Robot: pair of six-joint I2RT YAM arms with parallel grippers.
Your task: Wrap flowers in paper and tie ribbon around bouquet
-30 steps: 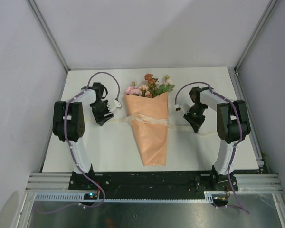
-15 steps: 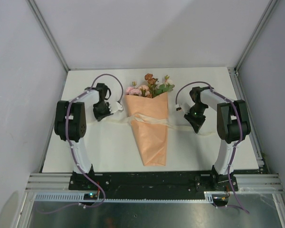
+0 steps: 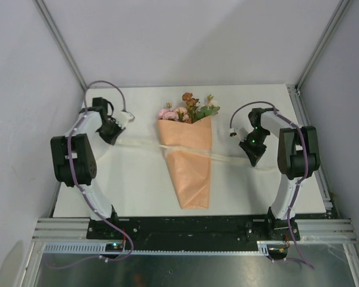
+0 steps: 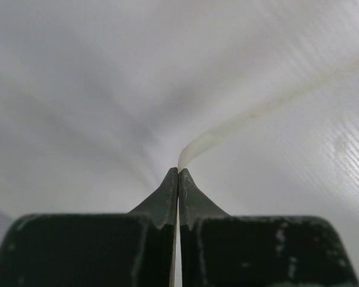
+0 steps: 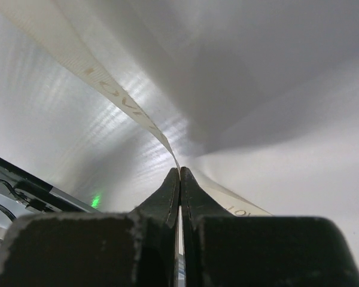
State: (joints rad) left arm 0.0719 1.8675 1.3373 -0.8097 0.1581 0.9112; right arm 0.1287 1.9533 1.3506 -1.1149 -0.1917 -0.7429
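Arms bent outward: left tool (image 3: 113, 136) and right tool (image 3: 253, 156) each clamped tight on the ribbon (image 3: 142, 145); the strip runs between them across the bouquet (image 3: 190, 167), lying midway on the tabletop (image 3: 137, 185)

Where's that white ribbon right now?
From above, the ribbon lies stretched across the middle of the bouquet, its left end pinched in the left fingers and its right end in the right fingers.
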